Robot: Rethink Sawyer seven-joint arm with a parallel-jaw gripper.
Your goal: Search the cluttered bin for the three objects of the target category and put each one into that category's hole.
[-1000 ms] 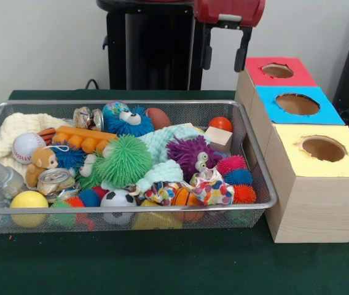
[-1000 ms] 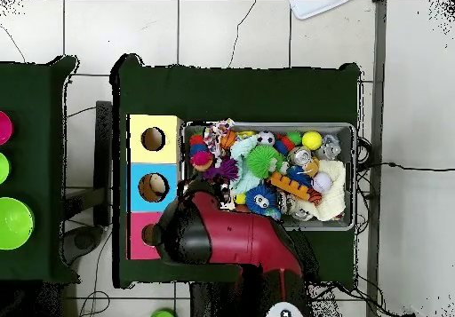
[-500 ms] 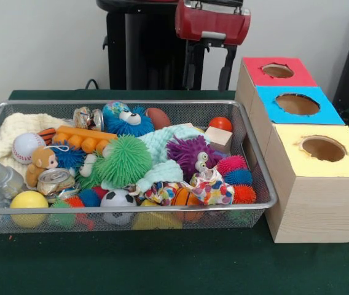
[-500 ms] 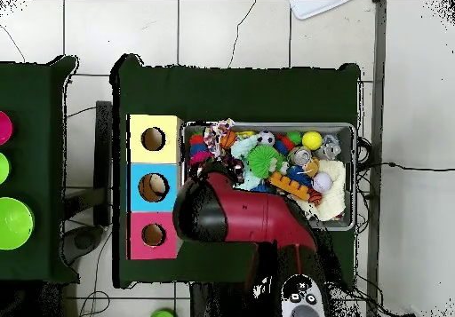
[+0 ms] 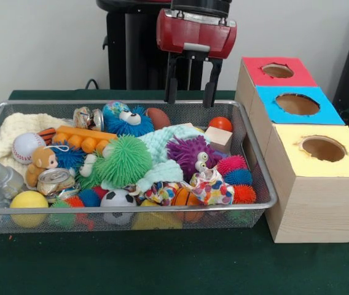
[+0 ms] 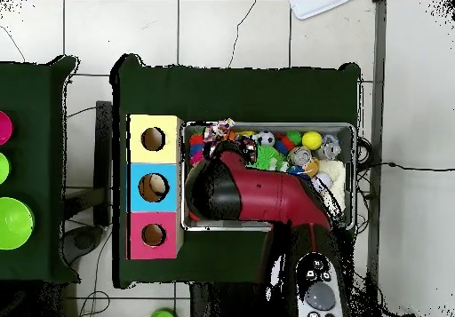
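The wire mesh bin [image 5: 257, 203] sits on the green table, full of toys; it also shows in the overhead view [image 6: 354, 140]. A spotted cloth piece [image 5: 213, 187] lies at the bin's front right. A second spotted cloth piece [image 5: 158, 192] lies just left of it, partly buried. In the overhead view spotted cloth [image 6: 216, 132] shows at the bin's corner by the boxes. A third piece is not visible. The yellow-topped hole [image 5: 323, 148] is in the nearest box; it also shows in the overhead view [image 6: 153, 139]. My gripper [image 5: 189, 101] hangs open and empty above the bin's front right part. In the overhead view the arm [image 6: 249, 198] hides it.
The blue-topped hole [image 5: 297, 104] and the red-topped hole [image 5: 278, 70] lie behind the yellow one. In the bin are a cream cloth [image 5: 15, 129], a mint cloth [image 5: 168, 138], a green spiky ball [image 5: 125, 161], a purple fuzzy toy [image 5: 190, 153] and a wooden block [image 5: 219, 137].
The gripper has come down and moved left in the front view, from near the red-topped box to over the bin's front right part. The arm now covers much of the bin from overhead.
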